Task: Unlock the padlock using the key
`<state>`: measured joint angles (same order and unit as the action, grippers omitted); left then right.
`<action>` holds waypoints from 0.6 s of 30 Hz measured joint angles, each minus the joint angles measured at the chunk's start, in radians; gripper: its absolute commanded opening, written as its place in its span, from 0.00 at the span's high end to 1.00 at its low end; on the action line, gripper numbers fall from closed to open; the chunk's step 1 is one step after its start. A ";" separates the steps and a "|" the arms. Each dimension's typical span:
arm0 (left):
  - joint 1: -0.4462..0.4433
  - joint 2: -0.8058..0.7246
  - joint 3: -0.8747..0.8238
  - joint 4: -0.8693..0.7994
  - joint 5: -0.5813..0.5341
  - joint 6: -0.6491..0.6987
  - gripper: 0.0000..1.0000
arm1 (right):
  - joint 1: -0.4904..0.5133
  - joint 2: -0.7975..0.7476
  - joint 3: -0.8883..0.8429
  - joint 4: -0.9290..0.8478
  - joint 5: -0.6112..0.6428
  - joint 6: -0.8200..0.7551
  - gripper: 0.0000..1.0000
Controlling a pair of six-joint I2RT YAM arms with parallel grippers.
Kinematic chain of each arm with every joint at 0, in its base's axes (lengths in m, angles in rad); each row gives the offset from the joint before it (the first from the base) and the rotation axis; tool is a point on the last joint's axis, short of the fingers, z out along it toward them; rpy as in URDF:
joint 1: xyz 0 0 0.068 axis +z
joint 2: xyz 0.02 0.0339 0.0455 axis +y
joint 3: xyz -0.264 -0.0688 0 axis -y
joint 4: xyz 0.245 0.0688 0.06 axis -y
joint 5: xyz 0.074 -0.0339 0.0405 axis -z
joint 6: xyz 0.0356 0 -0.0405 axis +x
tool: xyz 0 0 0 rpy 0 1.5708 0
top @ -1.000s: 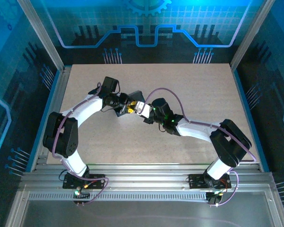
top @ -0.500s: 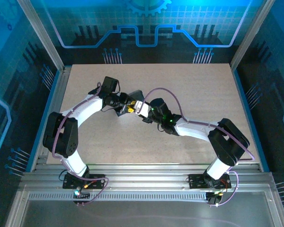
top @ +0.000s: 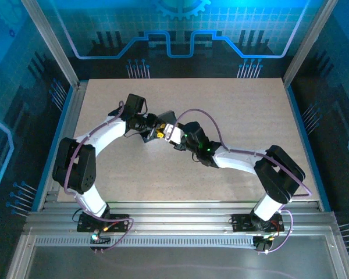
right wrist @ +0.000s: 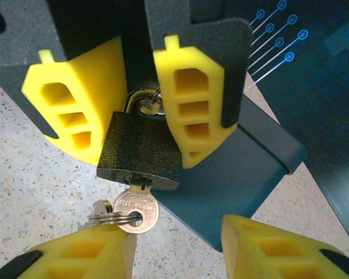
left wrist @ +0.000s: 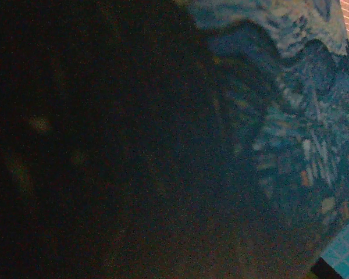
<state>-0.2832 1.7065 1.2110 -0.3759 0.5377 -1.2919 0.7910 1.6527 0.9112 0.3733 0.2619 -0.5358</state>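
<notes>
In the right wrist view the small dark padlock (right wrist: 141, 152) hangs between the two yellow fingers (right wrist: 75, 104) of my left gripper (top: 156, 129), which is shut on its body. Its thin shackle (right wrist: 141, 100) loops up behind them. The silvery key (right wrist: 136, 210) sits in the keyhole at the padlock's underside, its head and split ring (right wrist: 104, 218) hanging free. My right gripper (right wrist: 180, 253) is just below, open. Its left fingertip (right wrist: 81, 253) touches the ring and its right fingertip is well clear.
A dark box with a blue swirl picture (left wrist: 285, 116) lies right behind the padlock, its dark flat side (right wrist: 238, 174) close to my right gripper's right finger. Both arms meet over the speckled table (top: 238, 110), with metal frame rails along its edges.
My right gripper has opened and let go of the key, which stays in the lock. The right arm has shifted slightly left toward the left gripper. The left arm has not moved.
</notes>
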 measured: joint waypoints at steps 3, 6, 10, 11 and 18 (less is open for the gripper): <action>0.000 0.000 0.000 0.001 -0.001 0.000 1.00 | 0.008 0.008 0.000 0.011 0.003 -0.003 0.58; -0.005 0.000 0.000 0.002 -0.003 0.000 1.00 | 0.023 0.012 0.006 0.031 0.004 -0.008 0.57; -0.003 0.000 -0.001 0.007 -0.008 0.000 1.00 | 0.029 0.012 0.013 0.040 0.010 -0.019 0.62; -0.003 0.000 -0.001 0.008 -0.009 0.000 1.00 | 0.029 0.012 0.013 0.039 0.009 -0.023 0.65; -0.003 0.000 -0.002 0.026 -0.009 -0.015 1.00 | 0.034 0.012 0.014 0.026 -0.005 -0.032 0.89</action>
<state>-0.2859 1.7065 1.2087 -0.3496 0.5285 -1.3071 0.8253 1.6650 0.9249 0.3992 0.2565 -0.5674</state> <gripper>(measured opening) 0.267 0.157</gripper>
